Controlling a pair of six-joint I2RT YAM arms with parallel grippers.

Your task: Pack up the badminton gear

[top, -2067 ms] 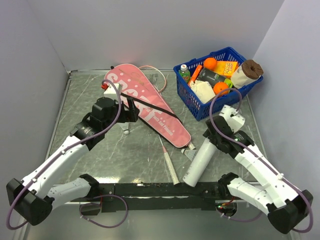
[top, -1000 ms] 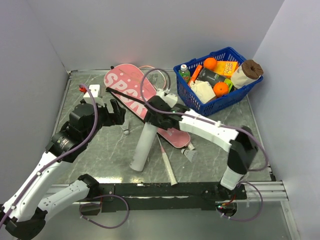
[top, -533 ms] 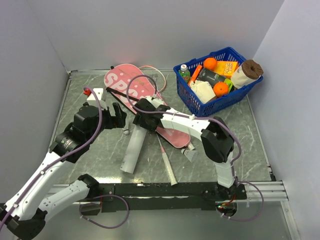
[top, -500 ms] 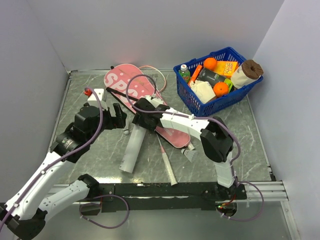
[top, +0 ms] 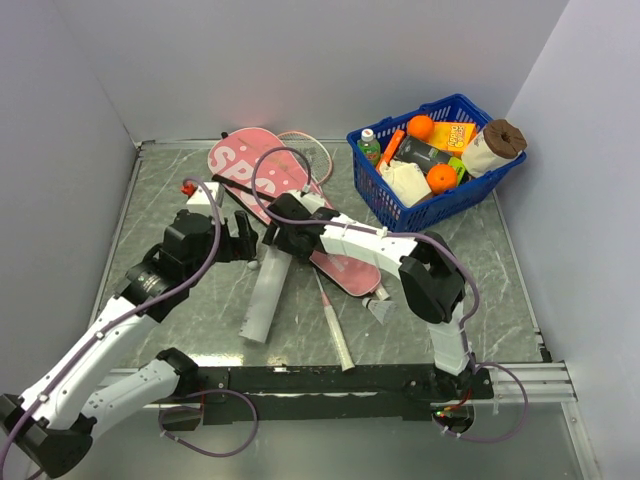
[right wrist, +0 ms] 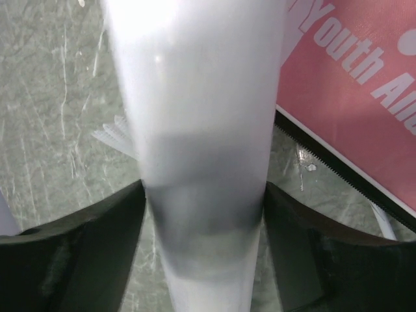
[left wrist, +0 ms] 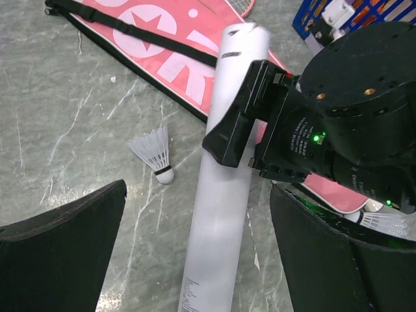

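Packing is seemingly only beginning: pink racket-shaped "SPORT" bag (top: 246,160) is lying on the grey tabletop (top: 460,260), right tool (top: 281,236) is clamping the long white tube (top: 262,300) at its edge, and the wide-open, empty left tool (top: 239,234) is hovering near the loose white shuttlecock (left wrist: 154,153).

A long white tube (top: 260,305) is laid with its far end over a pink bag (top: 245,160), a white shuttlecock (left wrist: 153,151) beside it.

Inside the right claw (right wrist: 203,195), the tube (right wrist: 195,97) is blurred, with both ends cut off by the frame edges. Left of the claw, the tube hides most of the shuttlecock (right wrist: 114,138). Right of the claw, the bag (right wrist: 351,84) runs off-frame.
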